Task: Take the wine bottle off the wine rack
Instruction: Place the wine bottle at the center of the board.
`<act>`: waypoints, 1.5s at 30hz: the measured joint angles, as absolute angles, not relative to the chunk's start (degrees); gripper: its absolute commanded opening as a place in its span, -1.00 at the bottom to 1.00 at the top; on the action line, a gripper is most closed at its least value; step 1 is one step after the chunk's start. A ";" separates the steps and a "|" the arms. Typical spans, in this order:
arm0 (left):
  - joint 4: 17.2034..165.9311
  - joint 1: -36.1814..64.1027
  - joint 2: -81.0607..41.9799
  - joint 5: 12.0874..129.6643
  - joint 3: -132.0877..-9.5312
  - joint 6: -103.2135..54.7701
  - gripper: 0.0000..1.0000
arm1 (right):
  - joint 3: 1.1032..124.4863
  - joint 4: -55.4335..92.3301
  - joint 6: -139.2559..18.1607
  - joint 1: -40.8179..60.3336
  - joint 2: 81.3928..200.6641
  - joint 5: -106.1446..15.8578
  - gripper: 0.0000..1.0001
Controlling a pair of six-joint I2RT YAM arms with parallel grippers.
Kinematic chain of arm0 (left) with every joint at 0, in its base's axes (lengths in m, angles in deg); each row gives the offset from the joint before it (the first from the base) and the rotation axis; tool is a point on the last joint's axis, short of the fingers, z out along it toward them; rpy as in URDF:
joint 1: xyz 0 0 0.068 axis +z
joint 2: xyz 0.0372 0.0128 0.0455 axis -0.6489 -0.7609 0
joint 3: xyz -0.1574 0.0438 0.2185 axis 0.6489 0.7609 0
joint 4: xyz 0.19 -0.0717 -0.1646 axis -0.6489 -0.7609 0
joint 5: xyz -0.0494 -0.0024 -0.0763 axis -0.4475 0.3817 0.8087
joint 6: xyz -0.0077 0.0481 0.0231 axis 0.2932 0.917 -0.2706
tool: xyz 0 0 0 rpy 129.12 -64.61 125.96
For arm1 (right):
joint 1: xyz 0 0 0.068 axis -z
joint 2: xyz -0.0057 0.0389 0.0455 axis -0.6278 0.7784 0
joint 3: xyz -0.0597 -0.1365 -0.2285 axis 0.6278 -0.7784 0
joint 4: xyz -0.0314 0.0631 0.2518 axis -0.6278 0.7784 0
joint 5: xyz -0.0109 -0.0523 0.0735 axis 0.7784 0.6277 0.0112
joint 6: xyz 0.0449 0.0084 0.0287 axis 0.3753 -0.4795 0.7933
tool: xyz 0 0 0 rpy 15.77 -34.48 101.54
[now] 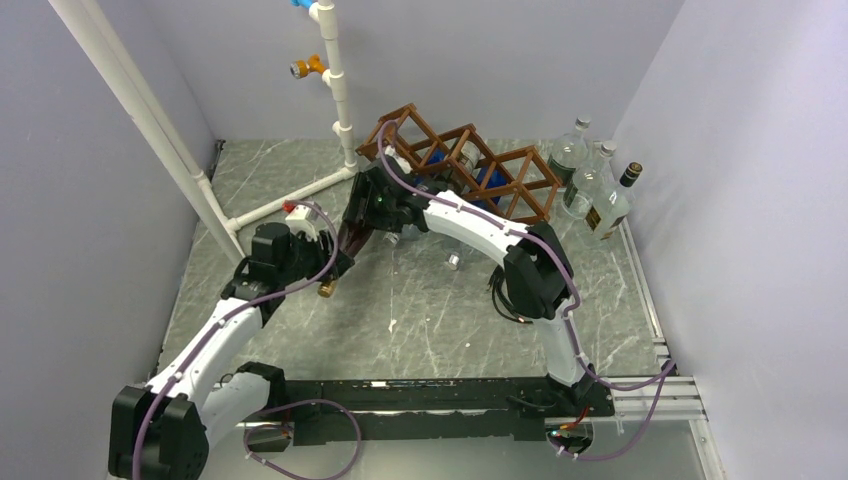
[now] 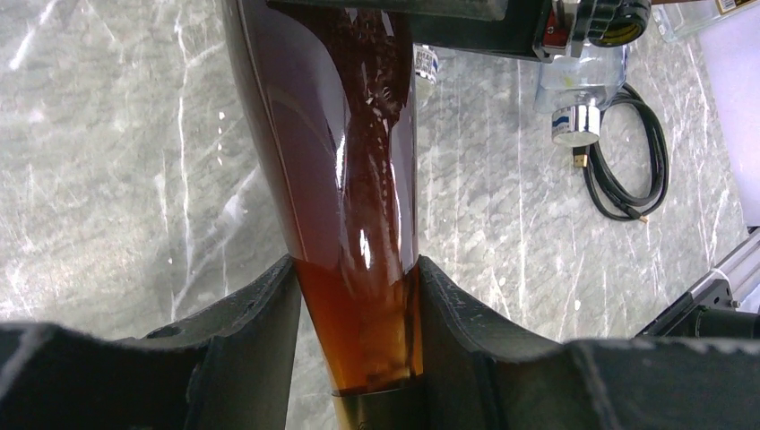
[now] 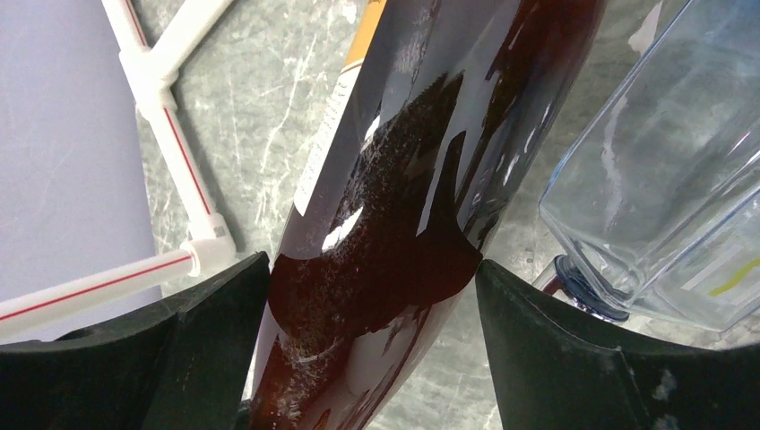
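Wine bottle (image 1: pixel 352 240) hangs tilted just beside the left end of the wine rack (image 1: pixel 467 130), seemingly out of its wooden diamond cells. We carry it at two spots for balance: our left gripper (image 2: pixel 358 287) clamps the slim tapering neck, and our right gripper (image 3: pixel 372 269) brackets the broad body. The dark amber glass is smooth and glossy, so slippery, we judge; whether the right pads press or merely touch, we cannot tell.

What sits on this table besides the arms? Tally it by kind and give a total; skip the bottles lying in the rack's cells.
Wine rack: 1
Dark wine bottle: 1
Clear bottles standing right of the rack: 3
White pipe frame: 1
Coiled black cable: 1
Total: 7
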State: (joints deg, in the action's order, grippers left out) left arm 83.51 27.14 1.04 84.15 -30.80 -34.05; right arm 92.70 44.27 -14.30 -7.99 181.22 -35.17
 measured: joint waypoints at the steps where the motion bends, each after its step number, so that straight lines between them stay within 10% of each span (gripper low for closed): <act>1: 83.05 27.09 1.39 83.98 -30.67 -34.38 -1.00 | 92.43 44.20 -14.50 -8.12 181.22 -35.39 0.71; 29: 68.56 26.05 8.05 81.40 -30.52 -35.47 -1.00 | 91.87 37.86 -27.57 -9.17 180.50 -40.84 0.89; 45: 48.45 26.05 8.27 82.76 -41.29 -30.64 -1.00 | 90.23 40.46 -69.78 -9.17 163.19 -65.93 0.92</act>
State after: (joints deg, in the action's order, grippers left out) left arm 48.45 26.05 8.27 82.76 -41.29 -30.64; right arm 90.23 40.46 -69.78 -9.17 163.19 -65.93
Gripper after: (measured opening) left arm 0.485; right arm 0.954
